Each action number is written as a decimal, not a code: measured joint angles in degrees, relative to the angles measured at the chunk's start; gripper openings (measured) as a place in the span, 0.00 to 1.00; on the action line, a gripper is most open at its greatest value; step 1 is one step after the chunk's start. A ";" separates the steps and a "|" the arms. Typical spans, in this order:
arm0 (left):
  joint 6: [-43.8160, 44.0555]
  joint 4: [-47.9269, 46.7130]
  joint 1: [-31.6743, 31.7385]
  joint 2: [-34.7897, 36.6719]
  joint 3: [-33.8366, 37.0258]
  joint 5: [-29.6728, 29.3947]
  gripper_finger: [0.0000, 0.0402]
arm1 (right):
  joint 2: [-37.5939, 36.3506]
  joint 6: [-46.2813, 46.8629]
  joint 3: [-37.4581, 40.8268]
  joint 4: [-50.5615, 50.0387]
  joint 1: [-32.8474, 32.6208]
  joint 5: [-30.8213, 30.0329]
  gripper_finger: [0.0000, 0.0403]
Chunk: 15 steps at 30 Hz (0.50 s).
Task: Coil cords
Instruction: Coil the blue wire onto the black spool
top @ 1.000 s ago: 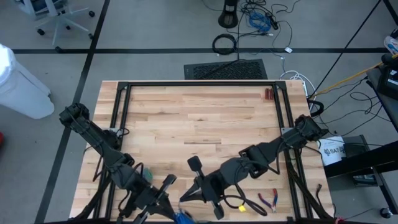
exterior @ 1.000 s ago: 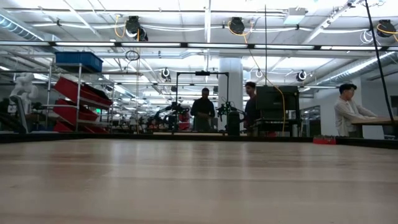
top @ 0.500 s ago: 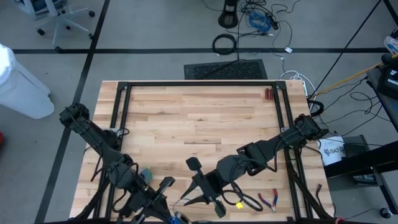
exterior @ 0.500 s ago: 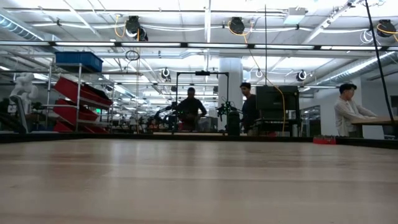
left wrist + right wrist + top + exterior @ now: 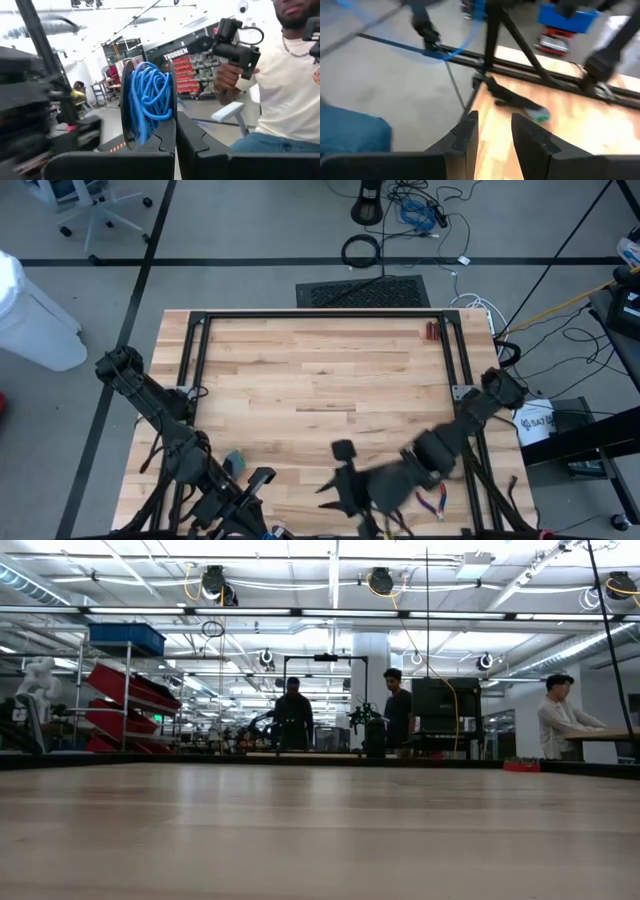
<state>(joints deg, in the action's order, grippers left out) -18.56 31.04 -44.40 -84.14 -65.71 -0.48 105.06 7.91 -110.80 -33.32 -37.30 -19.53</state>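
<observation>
Pinched at the tips of the left gripper, fingers pressed tight together: blue cord wound on a black-flanged spool, standing proud beyond both fingertips; held clear of the table, off its near edge; hard to say from this angle whether gripped by the spool's edge or by a few strands only.

Spread apart and holding nothing: the fingers of the right gripper, with only bare wood and floor showing in the gap between them; beyond those fingertips, a blurred blue line that may be a trailing length of the same cord.

Beyond the left fingers, in the room behind: a person gripping a handheld controller; well off to the outer side of the right gripper, red-handled pliers lying on the wood.

Cord likely light, thin and limp, with a smooth jacket and some spring in the loops; prone to slipping strand by strand out of a narrow pinch and to springing open once freed; not fragile, though worth sparing the plug end a hard squeeze.

Best taken by the spool itself, not by a single outer loop; any free tail best gripped close to the spool, not far along its slack.
</observation>
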 joint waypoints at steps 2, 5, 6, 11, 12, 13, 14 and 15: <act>0.03 0.44 0.00 0.00 0.00 -0.18 0.00 | 0.00 0.99 0.39 0.27 -3.60 -6.46 0.26; 0.07 0.44 0.00 0.00 0.00 -0.77 0.00 | 0.04 1.51 1.58 2.35 -9.18 -16.62 0.26; 0.08 0.53 0.00 0.00 0.00 -1.00 0.00 | 0.04 1.63 2.19 3.40 -10.93 -19.36 0.26; 0.21 0.66 0.00 0.00 0.00 -2.34 0.00 | 0.04 -1.95 8.55 14.53 -16.30 -30.65 0.26; 0.21 0.66 0.00 0.00 0.00 -3.06 0.00 | 0.04 -3.75 10.28 17.99 -16.64 -31.66 0.26; 0.22 0.71 0.00 0.00 0.00 -4.05 0.00 | 0.04 -5.84 12.29 22.50 -16.69 -31.97 0.26; 0.22 0.75 0.00 0.00 0.00 -4.94 0.00 | 0.04 -8.59 14.26 27.33 -16.50 -32.05 0.26; 0.23 0.74 0.00 0.00 0.00 -5.87 0.00 | 0.04 -11.81 16.51 32.85 -16.17 -31.96 0.26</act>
<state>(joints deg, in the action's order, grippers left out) -18.33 31.78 -44.40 -84.14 -65.71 -6.35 105.10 -3.90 -94.30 -0.47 -53.47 -51.49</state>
